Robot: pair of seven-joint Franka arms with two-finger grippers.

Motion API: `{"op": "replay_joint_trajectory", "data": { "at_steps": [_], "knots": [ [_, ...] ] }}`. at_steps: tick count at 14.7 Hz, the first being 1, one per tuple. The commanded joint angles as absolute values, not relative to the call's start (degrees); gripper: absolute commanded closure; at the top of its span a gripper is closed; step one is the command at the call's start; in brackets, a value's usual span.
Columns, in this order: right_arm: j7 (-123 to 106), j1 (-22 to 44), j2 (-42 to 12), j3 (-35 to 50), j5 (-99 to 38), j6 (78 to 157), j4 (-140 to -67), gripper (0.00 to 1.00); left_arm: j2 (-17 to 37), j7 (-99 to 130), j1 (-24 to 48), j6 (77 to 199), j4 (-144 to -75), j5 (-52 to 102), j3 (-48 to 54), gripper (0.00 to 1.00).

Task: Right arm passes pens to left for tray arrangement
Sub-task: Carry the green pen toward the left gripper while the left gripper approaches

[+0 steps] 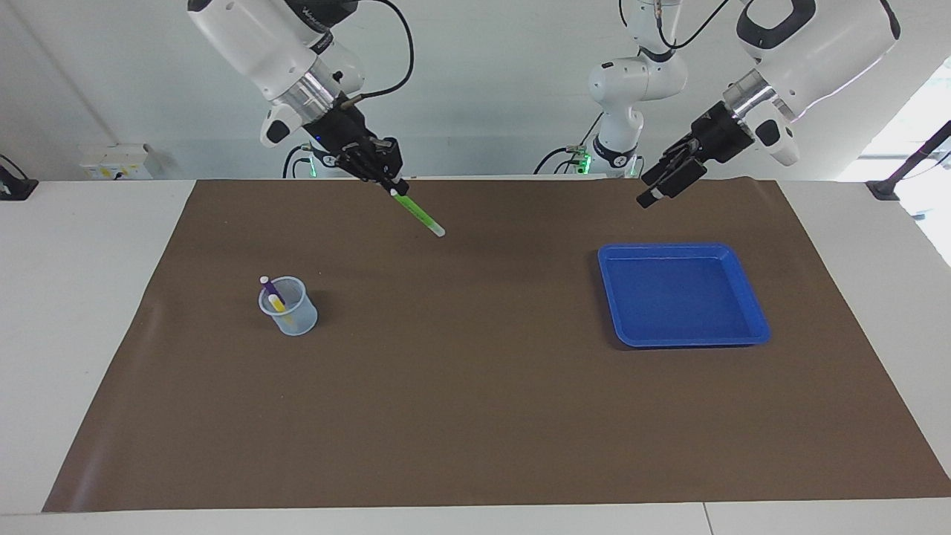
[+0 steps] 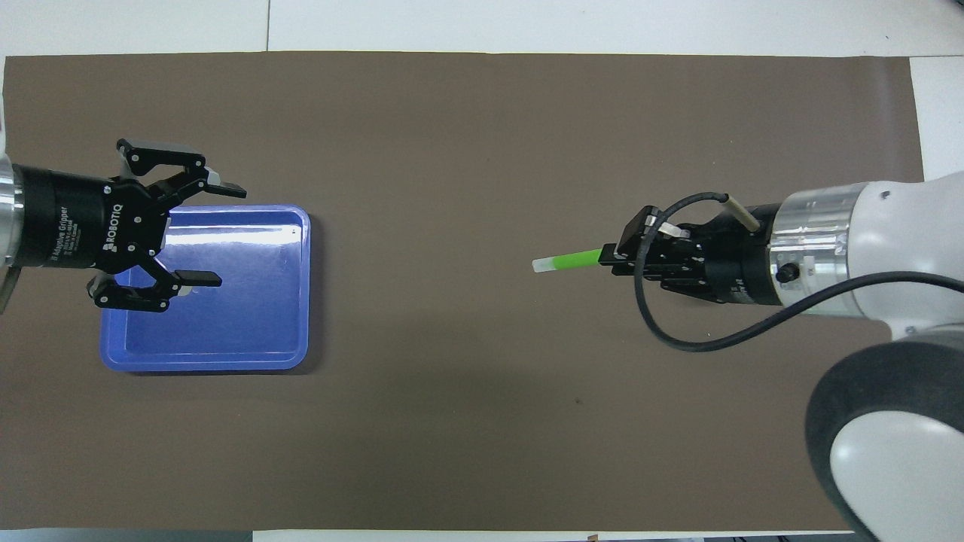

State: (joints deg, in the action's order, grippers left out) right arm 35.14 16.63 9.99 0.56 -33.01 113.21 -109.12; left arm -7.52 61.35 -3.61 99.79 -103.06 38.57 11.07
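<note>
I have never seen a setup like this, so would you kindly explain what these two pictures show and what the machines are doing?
These are two robot arms at a table covered with a brown mat. One picture faces the robots from across the table; the other looks down from above the table. The right pincer is shut on a green pen, holding it up over the mat. The left pincer is open and empty over the blue tray. A small clear cup toward the right arm's end holds a purple pen and a yellow pen.
</note>
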Motion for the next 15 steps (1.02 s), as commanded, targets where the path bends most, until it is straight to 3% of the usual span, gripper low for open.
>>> {"op": "replay_joint_trajectory", "data": {
  "at_steps": [1,8,15],
  "knots": [
    [40.76,19.85,9.49,0.35,-34.72,114.43,-108.28,1.0,-9.49,72.56,-0.54,104.14,-105.47,39.99,11.25,0.0],
    [58.25,21.62,9.49,7.63,-44.28,120.83,-108.02,1.0,-20.55,94.34,8.33,118.63,-117.84,43.15,11.25,0.0],
    [66.27,21.62,9.23,11.16,-47.9,123.75,-107.23,1.0,-23.72,108.72,9.49,117.86,-121.46,42.1,13.35,0.0]
  ]
}}
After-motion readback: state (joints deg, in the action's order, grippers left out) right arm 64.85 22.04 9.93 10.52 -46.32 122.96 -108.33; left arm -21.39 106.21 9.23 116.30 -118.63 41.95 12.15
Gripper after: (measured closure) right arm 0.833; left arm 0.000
